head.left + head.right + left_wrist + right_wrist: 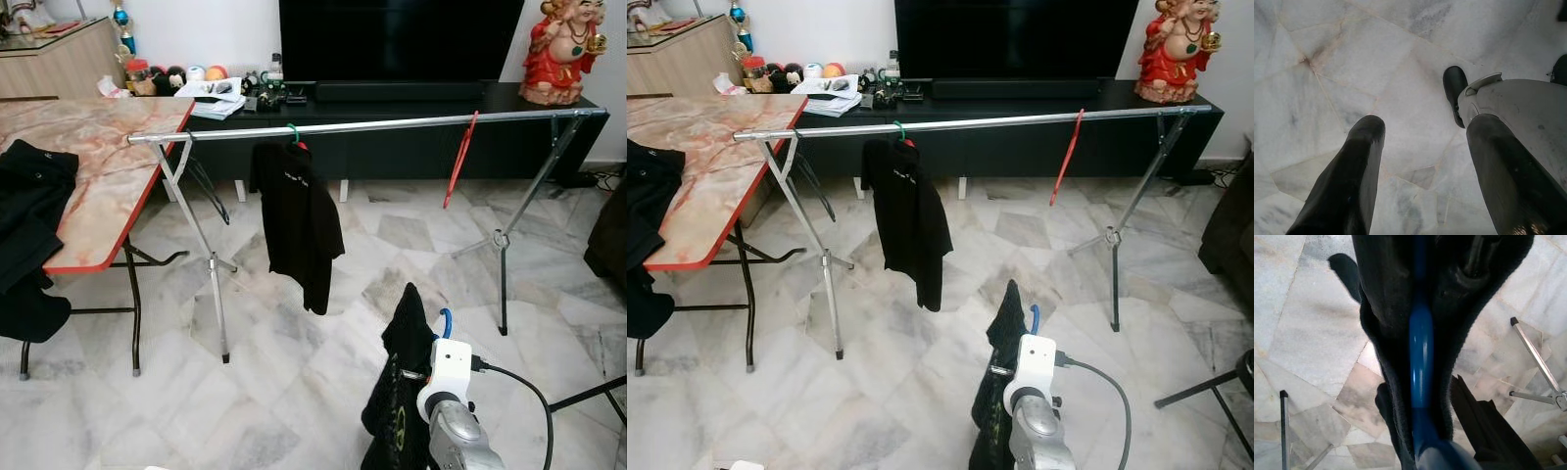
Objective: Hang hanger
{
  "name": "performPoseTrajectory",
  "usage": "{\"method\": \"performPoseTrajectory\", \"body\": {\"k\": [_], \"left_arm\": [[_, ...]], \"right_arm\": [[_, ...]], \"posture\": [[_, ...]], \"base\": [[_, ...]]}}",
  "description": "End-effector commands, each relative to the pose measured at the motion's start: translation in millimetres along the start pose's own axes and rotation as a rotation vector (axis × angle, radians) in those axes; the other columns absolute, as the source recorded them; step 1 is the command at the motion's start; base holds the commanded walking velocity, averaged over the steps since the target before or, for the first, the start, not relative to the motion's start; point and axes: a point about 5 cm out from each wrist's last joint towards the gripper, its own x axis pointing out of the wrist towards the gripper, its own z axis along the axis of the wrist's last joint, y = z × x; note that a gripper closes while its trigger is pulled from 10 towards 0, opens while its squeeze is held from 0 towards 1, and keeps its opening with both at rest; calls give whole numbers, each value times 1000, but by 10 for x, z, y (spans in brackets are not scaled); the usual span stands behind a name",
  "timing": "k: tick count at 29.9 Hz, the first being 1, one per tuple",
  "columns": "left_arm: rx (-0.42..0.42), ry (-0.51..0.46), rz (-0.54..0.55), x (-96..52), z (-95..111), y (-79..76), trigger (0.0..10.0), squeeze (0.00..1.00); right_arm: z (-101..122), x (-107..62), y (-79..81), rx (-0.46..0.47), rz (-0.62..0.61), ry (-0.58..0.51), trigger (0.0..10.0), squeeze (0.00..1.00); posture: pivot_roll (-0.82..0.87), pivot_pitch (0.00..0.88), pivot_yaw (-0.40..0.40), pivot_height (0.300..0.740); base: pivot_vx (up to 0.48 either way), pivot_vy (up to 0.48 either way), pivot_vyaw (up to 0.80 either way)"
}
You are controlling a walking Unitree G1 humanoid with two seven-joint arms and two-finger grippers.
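Holding a blue hanger (1421, 340) with a black garment (400, 392) draped on it, the right gripper (1422, 450) sits low, in front of the robot, above the marble floor (294, 392); fingers mostly hidden by the fabric, but they look clamped on the hanger. Hanger's blue hook (446, 321) pokes up beside the white wrist housing (449, 370).

Metal drying rail (392, 125) spans ahead, well apart from the held hanger. On it: a black shirt (299, 225) on a green hanger (292, 131) toward the left end, a bare red hanger (458, 162) toward the right.

Left gripper (1420, 171) hangs idle, pointed at the floor, fingers (1352, 171) spread, nothing between them.

Marble-top table (98, 166) at left with dark clothing (29, 225) piled on its edge. Black TV console (392, 98) behind the rail, red figurine (563, 49) on its right end.
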Motion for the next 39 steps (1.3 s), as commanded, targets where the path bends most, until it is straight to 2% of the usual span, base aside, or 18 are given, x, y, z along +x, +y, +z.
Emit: {"method": "performPoseTrajectory", "body": {"k": [1, 10, 28, 39], "left_arm": [[-7, 12, 0, -4, -46, 2, 10000, 0], [-6, 13, 1, -5, -47, 4, 10000, 0], [-3, 12, 3, -5, -44, 9, 10000, 0], [-9, 9, 7, -4, -42, 6, 10000, 0]], "right_arm": [[48, 9, 18, -1, 7, -19, 10000, 0], [46, 8, 23, -2, 8, -18, 10000, 0], [37, 11, 28, -5, 10, -12, 10000, 0], [27, 18, 12, -8, 9, -4, 10000, 0]], "posture": [[77, 36, 34, 740], [78, 35, 34, 740], [79, 34, 35, 740], [81, 35, 33, 740]], "base": [[0, 0, 0], [0, 0, 0], [-265, 0, 0], [0, 0, 0]]}}
